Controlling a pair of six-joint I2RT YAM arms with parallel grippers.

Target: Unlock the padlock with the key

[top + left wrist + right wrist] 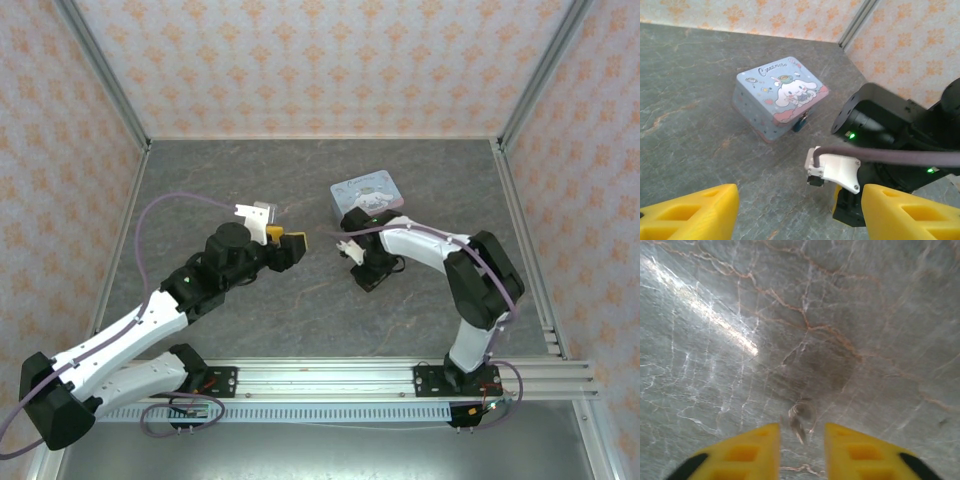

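Yellow fingers (pixel 690 212) frame veined grey table (pixel 700 125), floral walls (pixel 765 15).

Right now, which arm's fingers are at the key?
The right gripper: the key lies on the table between its fingers. The left gripper is open wide, facing the tin.

Open tabletop (pixel 220 170) left of the tin (pixel 367 190); right arm (pixel 430 245) close beside its padlock (pixel 799 123) side.

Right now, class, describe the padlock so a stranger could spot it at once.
Find the light-blue cartoon tin on the grey table. The padlock sits against the tin's side, just below the lid's edge. It is tiny and dark teal, far smaller than the pale tin.
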